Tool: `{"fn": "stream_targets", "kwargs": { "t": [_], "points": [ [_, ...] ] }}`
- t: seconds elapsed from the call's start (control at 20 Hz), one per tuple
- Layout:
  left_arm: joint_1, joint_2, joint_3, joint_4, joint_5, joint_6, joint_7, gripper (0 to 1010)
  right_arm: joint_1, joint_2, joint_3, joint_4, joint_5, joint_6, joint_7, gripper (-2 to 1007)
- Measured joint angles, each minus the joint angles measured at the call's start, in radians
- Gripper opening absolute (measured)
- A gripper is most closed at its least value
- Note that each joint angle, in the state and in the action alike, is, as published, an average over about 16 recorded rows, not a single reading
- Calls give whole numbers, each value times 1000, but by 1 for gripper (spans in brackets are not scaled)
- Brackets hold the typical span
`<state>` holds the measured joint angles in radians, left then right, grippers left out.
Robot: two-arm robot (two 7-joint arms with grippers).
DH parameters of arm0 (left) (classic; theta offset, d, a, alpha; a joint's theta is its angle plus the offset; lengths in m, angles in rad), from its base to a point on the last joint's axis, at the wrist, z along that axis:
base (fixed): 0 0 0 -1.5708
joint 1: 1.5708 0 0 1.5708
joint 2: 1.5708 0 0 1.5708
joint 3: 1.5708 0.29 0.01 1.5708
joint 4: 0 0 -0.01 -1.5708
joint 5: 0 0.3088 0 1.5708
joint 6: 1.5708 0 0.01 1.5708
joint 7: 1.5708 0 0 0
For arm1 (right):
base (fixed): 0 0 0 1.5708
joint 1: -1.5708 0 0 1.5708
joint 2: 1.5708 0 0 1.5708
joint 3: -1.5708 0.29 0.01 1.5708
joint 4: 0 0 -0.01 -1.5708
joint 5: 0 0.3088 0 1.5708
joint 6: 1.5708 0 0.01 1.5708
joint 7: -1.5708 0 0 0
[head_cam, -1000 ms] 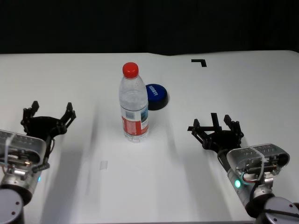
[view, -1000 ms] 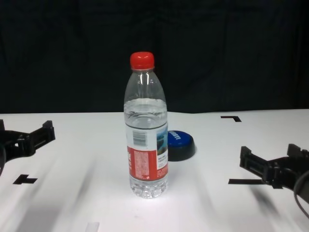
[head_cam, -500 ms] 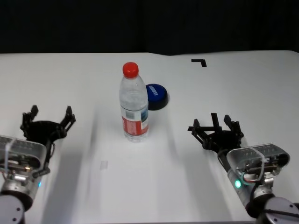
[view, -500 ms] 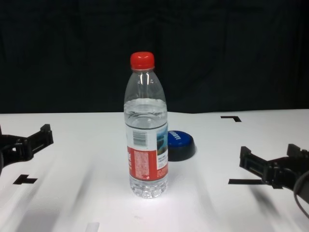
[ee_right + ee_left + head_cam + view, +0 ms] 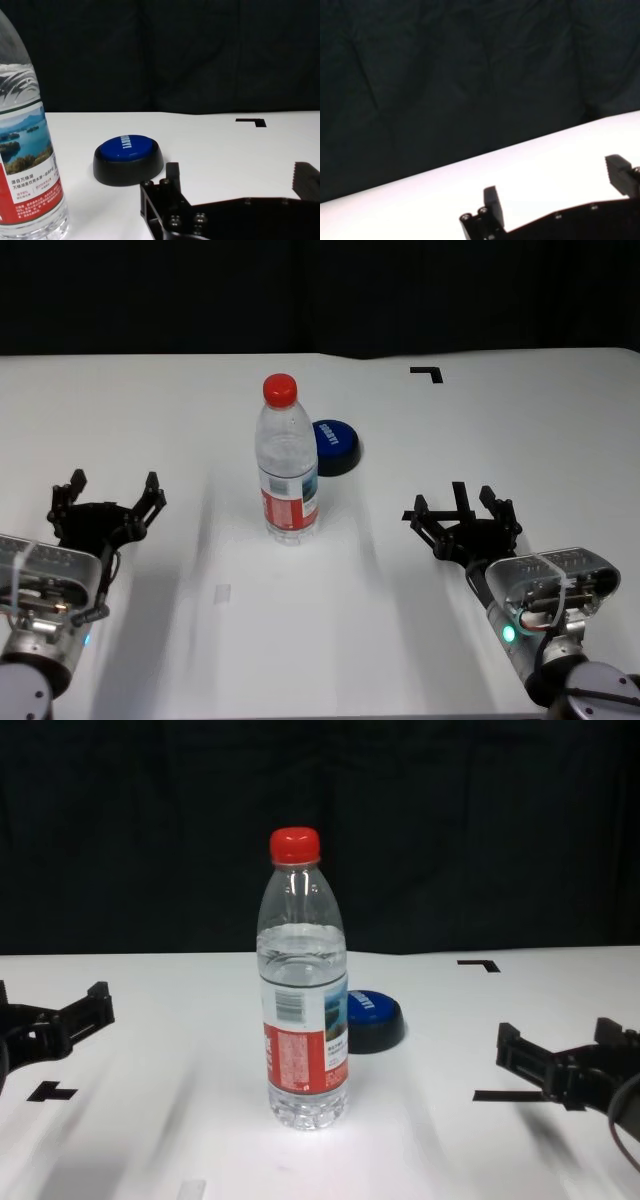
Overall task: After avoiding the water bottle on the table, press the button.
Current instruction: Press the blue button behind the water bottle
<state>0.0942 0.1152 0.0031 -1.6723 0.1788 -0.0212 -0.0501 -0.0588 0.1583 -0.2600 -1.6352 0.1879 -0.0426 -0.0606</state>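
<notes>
The tall clear plastic water bottle with a red screw cap [image 5: 287, 460] is standing upright on the wide flat white table [image 5: 120, 410]. The low round blue-topped button on a black base [image 5: 335, 446] is sitting just behind the bottle, slightly to its right. The left gripper [image 5: 107, 508] is hovering well left of the bottle, the right gripper [image 5: 462, 514] well right of it, both nearer the robot than the bottle. A small black tape corner mark [image 5: 428, 372] is lying far behind and right of the bottle.

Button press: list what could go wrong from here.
1. The bottle stands upright right in front of the button; an arm sweeping past could topple it.
2. The left gripper has the bottle in its path; the right gripper, also open, looks clearer.
</notes>
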Motion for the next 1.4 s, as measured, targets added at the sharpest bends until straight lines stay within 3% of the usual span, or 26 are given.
{"fn": "stream_targets", "kwargs": {
  "t": [1.4],
  "points": [
    [40,-2,21,-35,-6,-1,-11,1003,0,0,0,0,0,0,0,1003]
  ]
}}
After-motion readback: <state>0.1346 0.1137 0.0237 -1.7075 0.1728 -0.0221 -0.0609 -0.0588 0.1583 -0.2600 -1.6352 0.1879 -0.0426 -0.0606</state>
